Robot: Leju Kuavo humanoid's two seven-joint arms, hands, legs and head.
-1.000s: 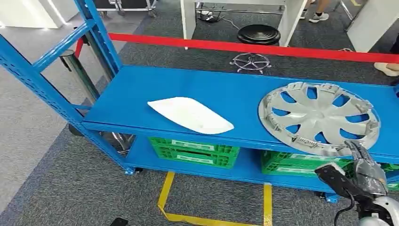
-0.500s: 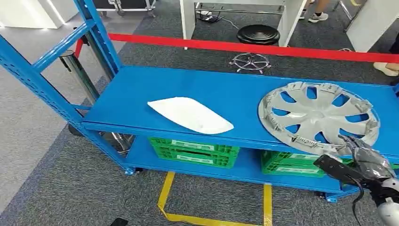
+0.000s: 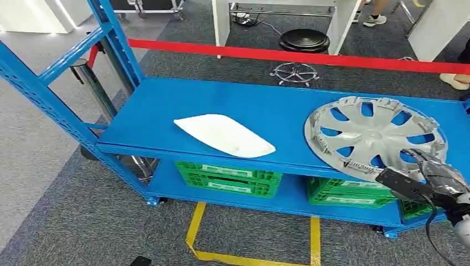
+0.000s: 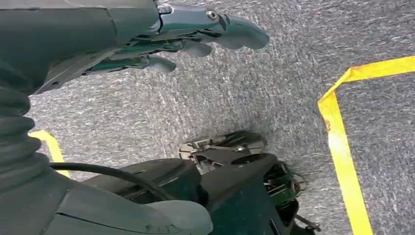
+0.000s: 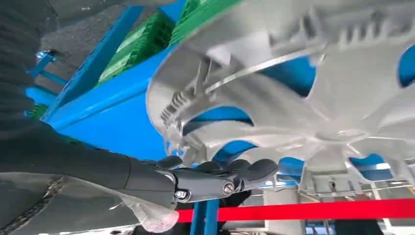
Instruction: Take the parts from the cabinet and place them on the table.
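Note:
A silver wheel cover [image 3: 374,138] lies flat on the right side of the blue cabinet shelf [image 3: 221,100]. A white curved panel [image 3: 224,134] lies on the shelf left of it. My right hand [image 3: 438,174] is at the wheel cover's near rim, its fingers stretched out over the edge. In the right wrist view the fingers [image 5: 244,171] lie straight beside the ribbed rim of the wheel cover [image 5: 303,88], gripping nothing. My left hand [image 4: 186,34] hangs over grey carpet with loosely spread fingers and holds nothing.
Green crates [image 3: 227,177] sit on the lower shelf. A red barrier tape [image 3: 288,55] runs behind the cabinet, with a black stool [image 3: 304,40] and a person's shoes [image 3: 376,19] beyond. Blue uprights [image 3: 55,105] frame the left end. Yellow floor tape [image 3: 194,233] lies in front.
My right hand has risen slightly at the wheel cover's near rim. The parts have not moved.

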